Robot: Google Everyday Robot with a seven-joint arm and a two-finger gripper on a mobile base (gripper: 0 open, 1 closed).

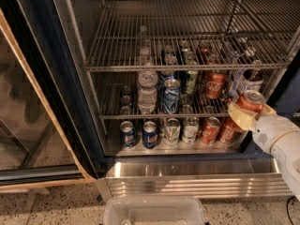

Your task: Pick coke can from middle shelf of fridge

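Observation:
The fridge [56, 78] stands open, with a dark frame and wire racks. My gripper [244, 110] is at the right, in front of the middle shelf [140, 116], and is shut on the coke can [253, 99]. I hold the red can upright with its silver top showing, just in front of the rack's right end. My white arm [281, 142] reaches in from the lower right. A second red can [214, 83] stands on the middle shelf to the left of the held one.
A clear water bottle [147, 90], a blue Pepsi can [171, 96] and a green can [190, 81] stand on the middle shelf. A white-labelled dark bottle [251, 78] is behind the gripper. Several cans line the fridge floor [140, 150]. A clear bin [153, 211] sits on the ground below.

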